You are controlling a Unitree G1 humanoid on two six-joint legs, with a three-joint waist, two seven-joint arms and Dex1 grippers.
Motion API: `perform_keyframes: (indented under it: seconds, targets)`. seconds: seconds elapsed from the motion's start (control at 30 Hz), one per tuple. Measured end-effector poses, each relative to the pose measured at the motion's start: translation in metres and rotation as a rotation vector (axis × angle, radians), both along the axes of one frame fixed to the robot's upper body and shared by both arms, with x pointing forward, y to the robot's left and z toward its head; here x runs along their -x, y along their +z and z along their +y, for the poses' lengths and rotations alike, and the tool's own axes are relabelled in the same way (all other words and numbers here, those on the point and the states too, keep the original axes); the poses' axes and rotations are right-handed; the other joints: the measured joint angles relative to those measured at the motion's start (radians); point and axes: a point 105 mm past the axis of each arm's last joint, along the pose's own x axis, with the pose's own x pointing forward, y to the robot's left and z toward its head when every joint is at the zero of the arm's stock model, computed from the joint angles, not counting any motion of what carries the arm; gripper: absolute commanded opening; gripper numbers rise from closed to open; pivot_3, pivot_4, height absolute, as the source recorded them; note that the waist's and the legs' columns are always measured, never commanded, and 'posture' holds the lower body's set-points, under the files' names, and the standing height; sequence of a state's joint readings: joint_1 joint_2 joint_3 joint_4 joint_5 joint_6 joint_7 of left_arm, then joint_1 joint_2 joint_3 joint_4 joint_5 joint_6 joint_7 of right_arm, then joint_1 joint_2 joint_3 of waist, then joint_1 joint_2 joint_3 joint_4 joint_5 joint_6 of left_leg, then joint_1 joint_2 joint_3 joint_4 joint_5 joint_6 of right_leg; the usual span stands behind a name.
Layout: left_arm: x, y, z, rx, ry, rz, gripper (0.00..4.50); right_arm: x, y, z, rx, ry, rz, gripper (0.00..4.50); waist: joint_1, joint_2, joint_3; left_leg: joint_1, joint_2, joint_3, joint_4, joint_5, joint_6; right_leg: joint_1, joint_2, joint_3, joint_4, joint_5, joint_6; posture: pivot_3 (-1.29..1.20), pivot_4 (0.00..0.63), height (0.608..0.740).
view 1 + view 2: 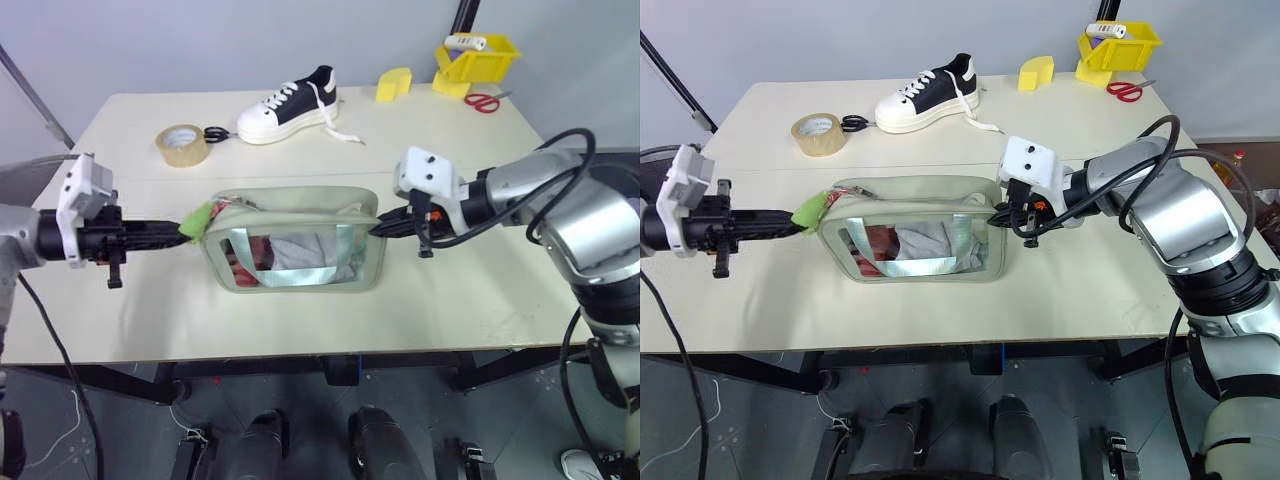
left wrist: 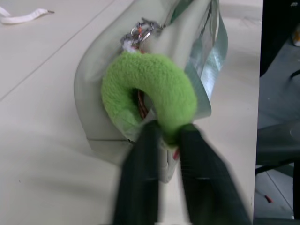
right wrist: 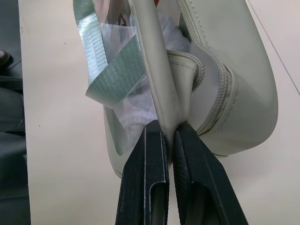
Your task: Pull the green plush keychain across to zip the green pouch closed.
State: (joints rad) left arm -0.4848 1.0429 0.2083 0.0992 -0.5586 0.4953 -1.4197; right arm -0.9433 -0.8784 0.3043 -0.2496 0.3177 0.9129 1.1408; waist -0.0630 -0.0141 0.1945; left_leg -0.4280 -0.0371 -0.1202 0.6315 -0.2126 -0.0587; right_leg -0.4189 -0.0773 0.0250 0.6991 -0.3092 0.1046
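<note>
On the worktop (image 1: 120, 310), seen from the left eye, sits the green pouch (image 1: 292, 240), upright with its clear window toward the robot and its top seam gaping. At its left end, the left tool (image 1: 183, 231) pinched on the green plush keychain (image 1: 197, 221); at its right end, the right tool (image 1: 381, 226) nipped onto the pouch's edge. From the right eye, much the same — keychain at the left corner, pouch stretched between the two arms, white shoe (image 1: 927, 97) and tape roll (image 1: 819, 134) well apart behind. Through the left wrist view, black fingers (image 2: 143, 173) clamped tight on the lower end of the curled plush, metal ring and zipper pull just beyond it at the pouch's corner. Through the right wrist view, fingers (image 3: 145, 178) pressed together on a fold of the pouch wall beside the zipper teeth, which lie parted. Judged from this: both grasps made, zip not yet drawn — the pulling step about to begin. Needed next: a steady pull of the keychain along the seam toward the right end, with the right tool anchoring the pouch so it does not slide or tip.
</note>
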Motion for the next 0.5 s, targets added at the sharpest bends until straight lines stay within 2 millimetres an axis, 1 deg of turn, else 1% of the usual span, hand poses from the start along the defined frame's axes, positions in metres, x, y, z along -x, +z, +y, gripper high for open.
perform_keyframes:
  seconds: [0.13,0.2,0.27,0.33,0.37,0.4,0.43,0.5]
  targets:
    - [-0.001,0.002,-0.002,0.016,0.002,0.013,0.04,0.0,-0.001,-0.001,0.0,-0.012,0.006,0.0,0.001,0.0,0.0,0.0,0.0,0.0,0.0,0.0,0.0,0.0,0.0,0.0,0.0,0.0,0.0,0.0,0.15,0.695]
    - [0.0,0.008,-0.007,0.035,-0.016,0.015,0.04,0.0,-0.001,-0.002,0.002,-0.017,0.009,0.0,0.001,0.0,0.0,0.0,0.0,0.0,0.0,0.0,0.0,0.0,0.0,0.0,0.0,0.0,0.0,0.0,0.15,0.695]
    - [0.003,0.023,-0.017,0.081,-0.061,0.009,0.04,-0.001,-0.001,-0.002,0.002,-0.023,0.01,0.0,0.005,0.0,0.0,0.0,0.0,0.0,0.001,0.0,0.0,0.0,0.0,0.0,0.0,0.0,0.0,0.0,0.15,0.695]
    - [0.005,0.042,-0.028,0.127,-0.105,-0.029,0.04,0.0,-0.001,-0.003,0.003,-0.026,0.01,0.0,0.007,0.0,0.0,0.0,0.0,0.0,0.001,0.0,0.0,0.001,0.0,0.0,0.0,0.0,0.0,0.0,0.15,0.695]
    - [0.005,0.051,-0.037,0.146,-0.133,-0.06,0.04,0.0,-0.001,-0.002,0.002,-0.029,0.009,0.0,0.008,0.0,0.0,0.001,0.0,0.0,0.001,0.0,0.0,0.002,0.0,0.0,0.0,0.0,0.0,0.0,0.15,0.695]
    - [0.006,0.055,-0.045,0.155,-0.161,-0.076,0.04,0.0,-0.001,-0.002,0.001,-0.026,0.007,0.0,0.01,0.0,0.0,0.001,0.0,0.0,0.001,0.0,0.0,0.002,0.0,0.0,0.0,0.0,0.0,0.0,0.15,0.695]
    - [0.006,0.053,-0.051,0.159,-0.18,-0.077,0.04,0.0,-0.001,-0.001,0.001,-0.024,0.006,0.0,0.008,0.0,0.0,0.002,0.0,0.0,0.001,0.0,0.0,0.002,0.0,0.0,0.0,0.0,0.0,0.0,0.15,0.695]
    - [0.001,0.043,-0.064,0.159,-0.197,-0.05,0.04,0.0,-0.002,-0.001,0.001,-0.024,0.008,0.0,0.007,0.0,0.0,0.002,0.0,0.0,0.001,0.0,0.0,0.003,0.001,0.0,0.0,0.0,0.0,0.0,0.15,0.695]
